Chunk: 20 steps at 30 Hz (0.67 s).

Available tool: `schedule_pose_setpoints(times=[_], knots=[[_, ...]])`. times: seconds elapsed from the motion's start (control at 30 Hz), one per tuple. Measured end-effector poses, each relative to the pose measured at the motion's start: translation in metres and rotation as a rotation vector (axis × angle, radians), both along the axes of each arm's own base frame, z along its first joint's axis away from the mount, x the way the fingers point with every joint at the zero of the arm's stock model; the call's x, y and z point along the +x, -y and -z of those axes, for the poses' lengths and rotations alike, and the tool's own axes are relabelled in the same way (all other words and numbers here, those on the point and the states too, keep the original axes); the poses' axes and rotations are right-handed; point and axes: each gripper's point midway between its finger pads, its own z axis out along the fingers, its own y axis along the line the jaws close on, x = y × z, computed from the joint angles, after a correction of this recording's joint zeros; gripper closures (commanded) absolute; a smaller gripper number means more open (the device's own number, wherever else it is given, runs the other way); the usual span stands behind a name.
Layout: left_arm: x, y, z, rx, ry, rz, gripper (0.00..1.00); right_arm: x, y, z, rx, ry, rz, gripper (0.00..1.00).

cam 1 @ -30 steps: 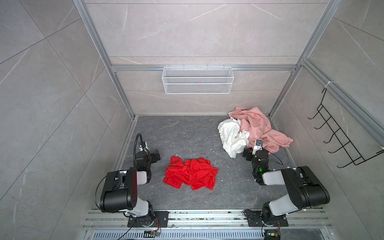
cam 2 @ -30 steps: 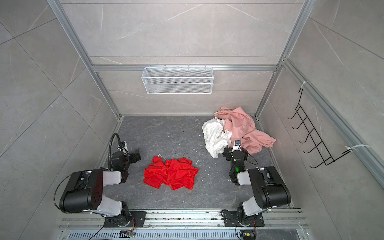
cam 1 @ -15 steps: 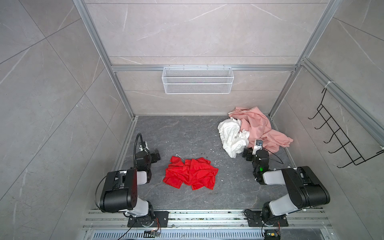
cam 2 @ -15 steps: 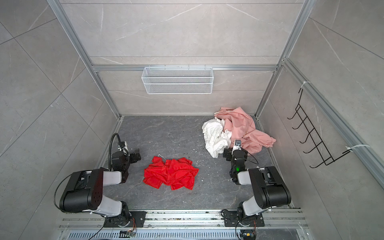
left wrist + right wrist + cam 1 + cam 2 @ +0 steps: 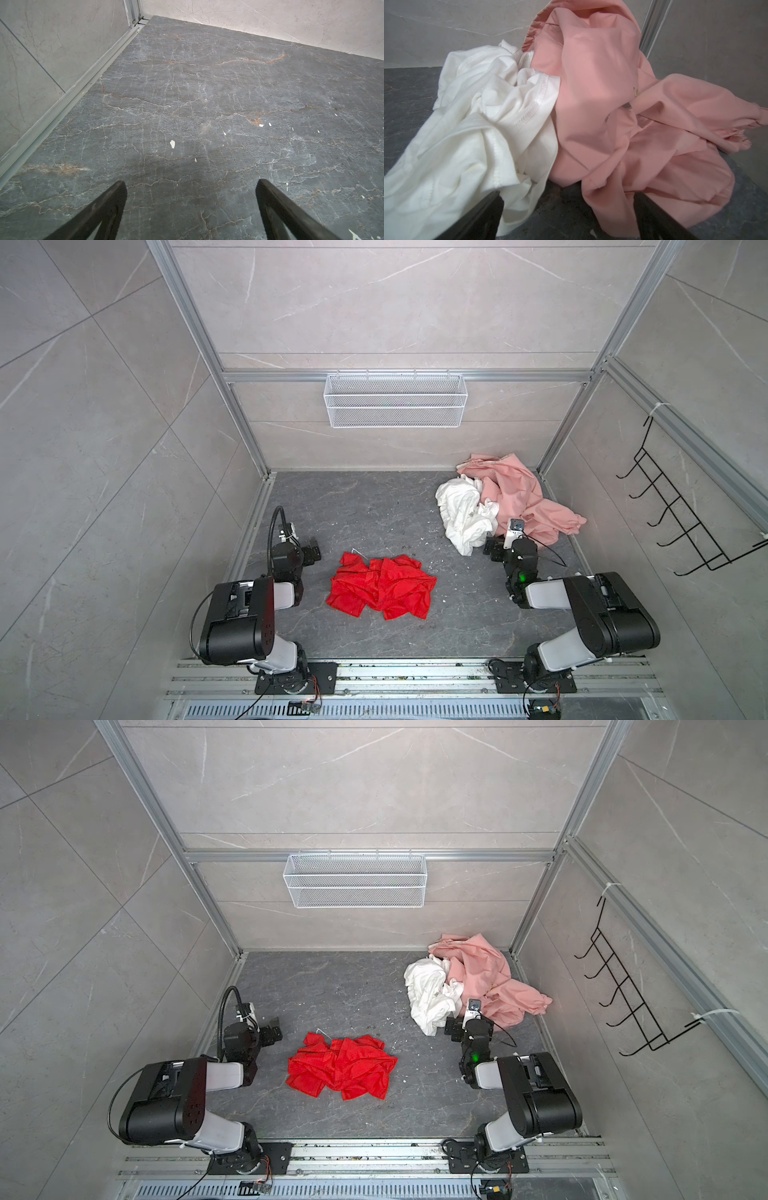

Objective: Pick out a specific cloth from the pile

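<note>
The cloth, bright red and crumpled, lies flat on the dark floor at the front middle, apart from the pile. The pile sits in the back right corner: a white cloth against a pale pink one. My left gripper is open over bare floor, left of the red cloth. My right gripper is open at the pile's near edge; white fabric overlaps one finger and a pink fold hangs by the other.
A white wire basket hangs on the back wall. A black hook rack is fixed to the right wall. Aluminium rails run along the floor edges. Small white flecks dot the floor.
</note>
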Motion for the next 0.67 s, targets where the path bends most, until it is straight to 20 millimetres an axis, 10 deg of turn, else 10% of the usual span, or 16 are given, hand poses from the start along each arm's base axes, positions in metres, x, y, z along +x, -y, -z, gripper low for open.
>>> schedule_pose_setpoints(times=[0.67], knots=[[0.0003, 0.0025, -0.0001, 0.011, -0.001, 0.01, 0.0, 0.001, -0.003, 0.0006, 0.007, -0.005, -0.024, 0.0]])
